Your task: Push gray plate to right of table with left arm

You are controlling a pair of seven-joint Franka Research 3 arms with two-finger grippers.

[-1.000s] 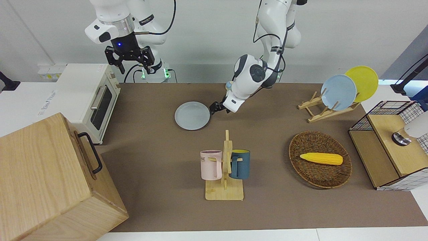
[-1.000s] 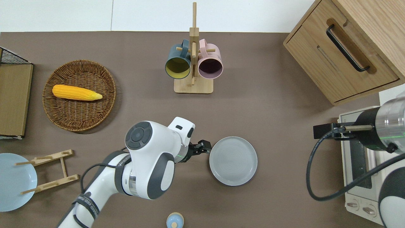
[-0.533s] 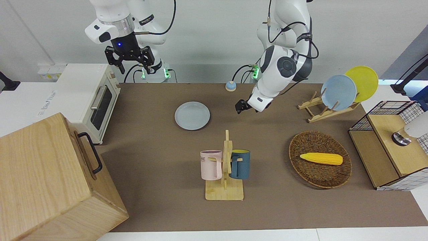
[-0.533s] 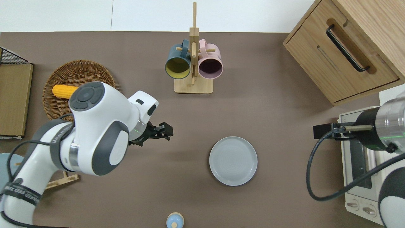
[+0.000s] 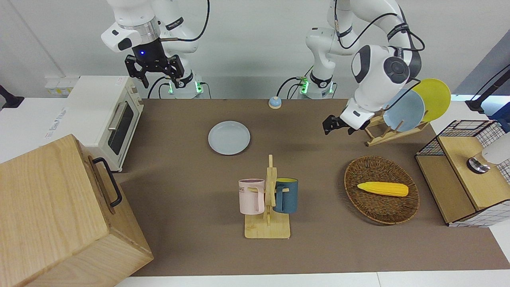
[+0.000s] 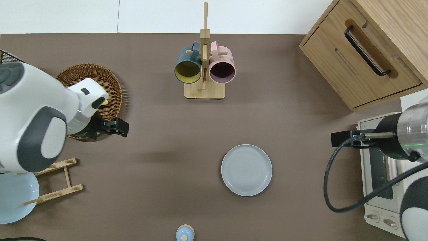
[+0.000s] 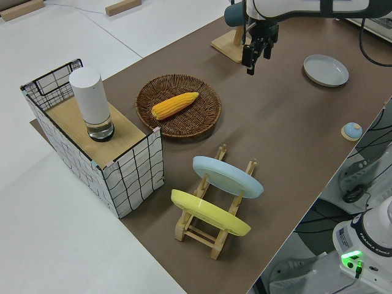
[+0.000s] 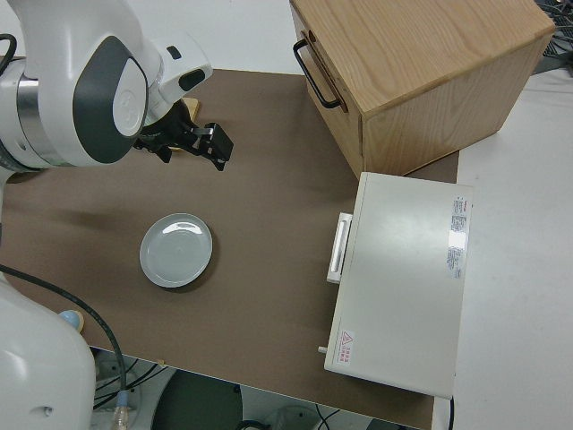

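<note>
The gray plate [image 5: 229, 137] lies flat on the brown table [image 5: 179, 179], on the half toward the right arm; it also shows in the overhead view [image 6: 246, 170] and the right side view [image 8: 176, 249]. My left gripper [image 6: 123, 127] is open and empty, up in the air over bare table beside the wicker basket's rim, well apart from the plate. It also shows in the front view [image 5: 331, 127] and the left side view [image 7: 252, 58]. My right gripper [image 5: 155, 75] is open and parked.
A mug rack [image 6: 204, 67] with two mugs stands farther from the robots than the plate. A wicker basket [image 5: 381, 189] holds a corn cob. A dish rack [image 5: 392, 133] holds a sky-blue and a yellow plate. A wooden cabinet [image 6: 367, 50], a toaster oven [image 5: 107, 115] and a small blue bell [image 6: 184, 232] are there too.
My left gripper has left the gray plate's rim, risen, and swung toward the left arm's end, to beside the basket. The plate has stayed put. The right arm has not moved.
</note>
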